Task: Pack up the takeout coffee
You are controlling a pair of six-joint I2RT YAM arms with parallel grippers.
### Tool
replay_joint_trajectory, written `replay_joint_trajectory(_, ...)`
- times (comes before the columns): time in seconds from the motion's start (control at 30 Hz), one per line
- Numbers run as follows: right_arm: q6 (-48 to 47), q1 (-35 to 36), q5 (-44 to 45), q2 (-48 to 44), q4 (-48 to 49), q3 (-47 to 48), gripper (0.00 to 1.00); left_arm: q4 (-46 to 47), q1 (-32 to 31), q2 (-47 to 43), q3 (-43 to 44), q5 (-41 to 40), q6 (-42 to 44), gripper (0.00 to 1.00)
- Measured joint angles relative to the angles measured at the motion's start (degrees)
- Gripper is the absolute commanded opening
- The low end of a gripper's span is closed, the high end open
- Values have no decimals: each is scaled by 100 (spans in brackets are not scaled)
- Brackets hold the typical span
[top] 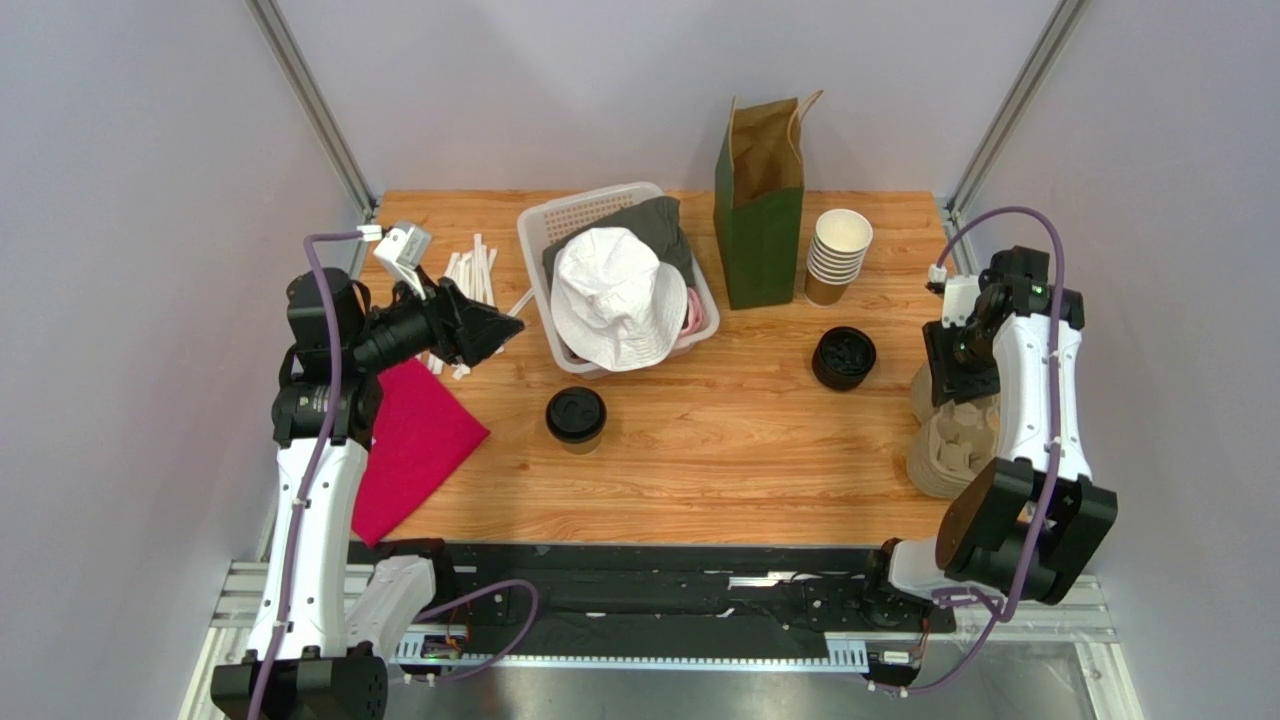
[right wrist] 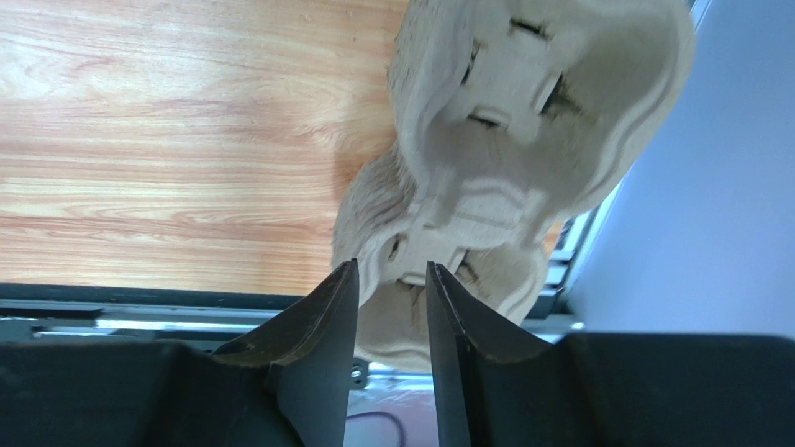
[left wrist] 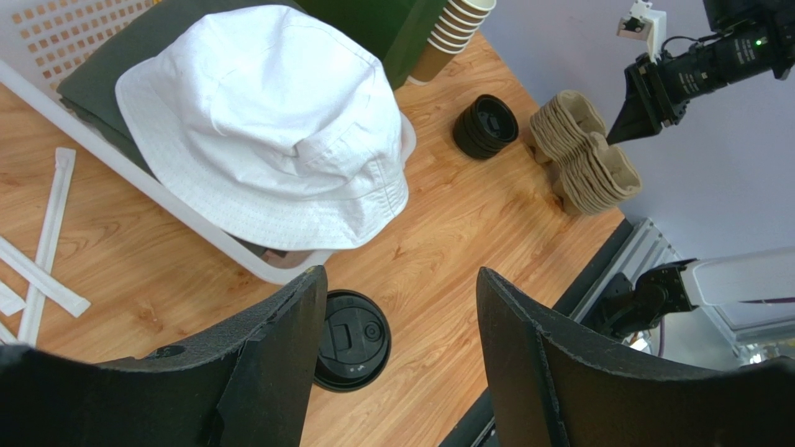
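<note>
Black fingers (left wrist: 280, 354) of the left gripper (left wrist: 399, 279) stand wide apart and hold nothing. Down past them the coffee (left wrist: 353, 340) stands upright on the table (top: 721, 435) with its black lid on, just in front of the basket (top: 549, 225) with the white hat (top: 616, 297). Marks on the lid are too small to read. Far off at the right edge, the right gripper (right wrist: 390, 270) has its fingers a little apart, right above the trays (right wrist: 523, 121). I cannot tell if they touch.
</note>
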Motion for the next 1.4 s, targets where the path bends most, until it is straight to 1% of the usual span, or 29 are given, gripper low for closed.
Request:
replay_joint_trajectory(0.1, 420, 0, 74, -144, -9, -205, 31, 0, 0, 9, 0, 11, -33, 68)
replay_joint_trajectory(0.17, 654, 0, 122, -136, 24, -326, 30, -2, 0, 42, 20, 46, -66, 69)
replay_joint_trajectory(0.23, 931, 0, 184, -131, 66, -457, 30, -11, 0, 114, 83, 68, -81, 69)
replay_joint_trajectory(0.4, 1231, -26, 234, -136, 138, -643, 31, -4, 0, 208, 203, 94, -92, 69)
replay_joint_trajectory(0.57, 1272, -197, 63, -136, 42, -579, 33, -11, 0, 195, 203, 94, -68, 69)
replay_joint_trajectory(0.67, 1250, -328, -125, -136, -164, -278, 40, -31, 0, 146, 203, 24, 0, 69)
replay_joint_trajectory(0.7, 1235, -376, -190, -136, -214, -153, 40, -52, 0, 120, 203, -11, 31, 69)
replay_joint_trajectory(0.83, 1143, -636, -527, -90, -452, 319, 39, -120, 0, 70, 203, -39, 72, 69)
replay_joint_trajectory(1.0, 1108, -761, -833, 350, -614, 706, 34, -116, 0, 44, 195, 4, 66, 69)
replay_joint_trajectory(1.17, 1021, -774, -1036, 907, -638, 782, 32, -74, 0, -87, 170, 61, 48, 69)
replay_joint_trajectory(1.27, 1008, -789, -1056, 1025, -658, 782, 31, -44, 0, -175, 170, 92, 48, 69)
replay_joint_trajectory(1.4, 1016, -800, -918, 1003, -669, 645, 31, -24, 0, -214, 164, 109, 48, 69)
